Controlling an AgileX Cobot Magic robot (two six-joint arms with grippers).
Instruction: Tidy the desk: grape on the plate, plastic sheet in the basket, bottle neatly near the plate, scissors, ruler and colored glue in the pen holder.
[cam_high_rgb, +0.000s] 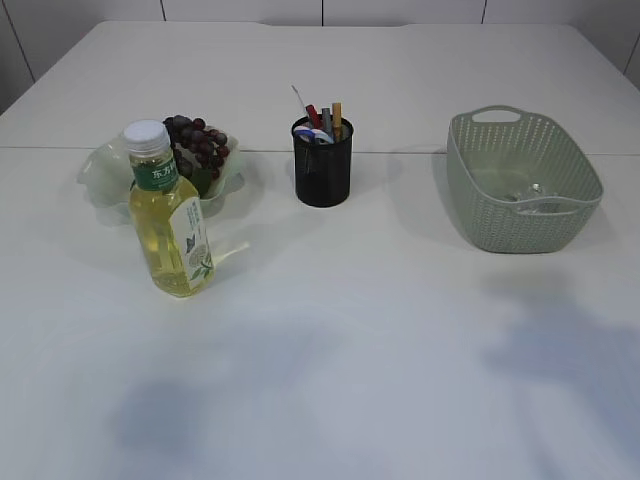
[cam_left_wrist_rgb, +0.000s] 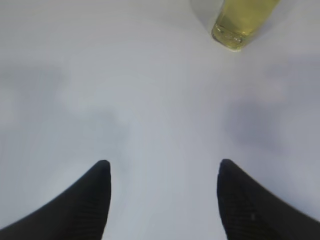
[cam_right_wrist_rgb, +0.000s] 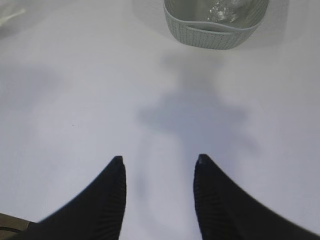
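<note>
The white table fills every view, and the grey-green basket stands on its right side, well apart from the other things; something clear and shiny lies on its bottom, probably the plastic sheet, but it is hard to make out. In the right wrist view the basket is far ahead of the right gripper, cut off by the top edge. The bottle of yellow drink stands upright on the left, just in front of the pale green plate, which it partly hides. The grape lies on that plate behind the bottle. The black pen holder stands in the middle with several things inside; which one is the scissors, ruler or glue I cannot tell. In the left wrist view only the bottom of the bottle shows, ahead and to the right of the left gripper. The left gripper is mostly open, the right one only part open; both hold nothing, and touch nothing. Neither arm shows in the exterior view.
</note>
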